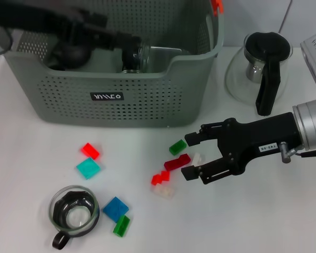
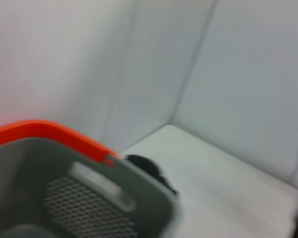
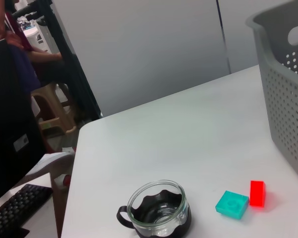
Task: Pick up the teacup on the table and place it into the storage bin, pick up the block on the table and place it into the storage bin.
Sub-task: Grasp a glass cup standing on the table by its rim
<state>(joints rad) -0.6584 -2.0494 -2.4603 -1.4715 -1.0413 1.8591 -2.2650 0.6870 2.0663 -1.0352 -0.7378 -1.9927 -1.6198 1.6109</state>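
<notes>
**Observer:** Where are your two arms right now?

**Me:** My left gripper (image 1: 127, 52) is moving above the storage bin (image 1: 105, 100), close to a glass cup (image 1: 142, 58) that sits inside it. I can't tell whether it is clenched or released; the blur hides too much. My right gripper (image 1: 192, 156) is spread wide and holding nothing, low over the scatter of blocks just in front of the bin.

**Observer:** Which block are you going for?

**Me:** I'd judge the dark red block (image 1: 177, 162), lying between the open fingers, with a clear block (image 1: 198, 158) and a green block (image 1: 177, 146) crowding it. I want to come straight down and close across its narrow sides so its neighbours don't get pinched too.

**Observer:** And the other teacup?

**Me:** A teacup (image 1: 73, 211) stands upright on the bench (image 1: 263, 221), well apart from the bin, near a blue block (image 1: 116, 208). That one is not yet picked up.
</notes>
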